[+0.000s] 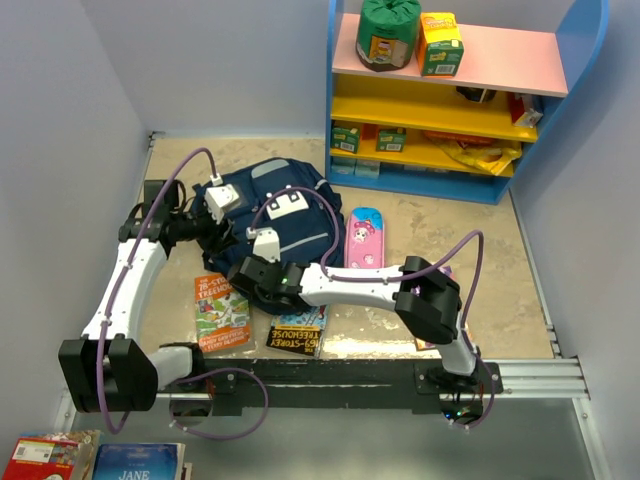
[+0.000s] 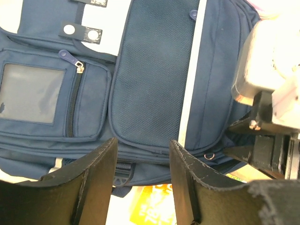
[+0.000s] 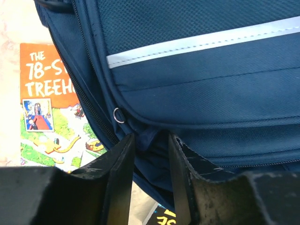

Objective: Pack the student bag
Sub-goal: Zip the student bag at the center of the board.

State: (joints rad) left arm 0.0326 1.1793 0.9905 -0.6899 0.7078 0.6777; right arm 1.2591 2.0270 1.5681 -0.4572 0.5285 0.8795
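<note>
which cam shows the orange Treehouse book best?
Top external: nearly the whole orange Treehouse book shows, lying by the student bag. Right wrist is closer, but the bag covers its right side. Left wrist: only an orange sliver below the bag, likely it.

The left arm [image 1: 130,280] and right arm [image 1: 350,285], white links between chunky black joints, trail looping purple cables [image 1: 479,245] and carry white camera boxes [image 1: 222,197], scuffed matte-black jaws and a black base rail [image 1: 330,378].

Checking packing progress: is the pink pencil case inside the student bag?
No, the pink pencil case lies on the table beside the student bag.
</note>
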